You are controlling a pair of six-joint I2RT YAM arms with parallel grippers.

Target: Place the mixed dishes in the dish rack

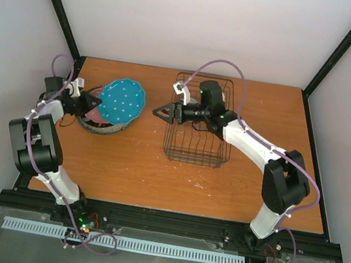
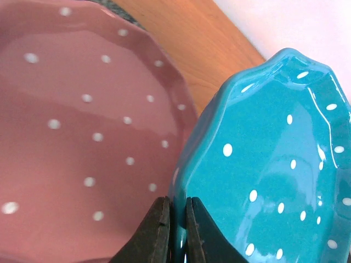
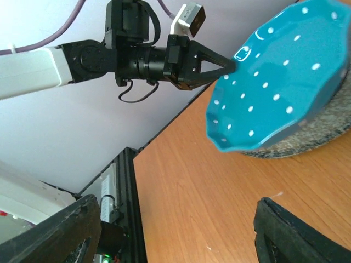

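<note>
Your left tool (image 1: 98,101) is clamping narrow on rim of blue dotted plate (image 1: 122,100), holding it tilted over pink-red dotted plate (image 2: 82,137) lying in grey speckled round basket at left-rear of desk (image 1: 136,172). Your right tool (image 1: 160,111) is hanging wide, gripping nothing, just left of dish rack (image 1: 195,151), facing blue dotted plate. Dish rack is sitting centre-right on desk, well apart from plates.

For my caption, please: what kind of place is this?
Likely a robot test booth, not a kitchen: plain white walls, black frame posts, and a dish rack on a wooden table.
</note>
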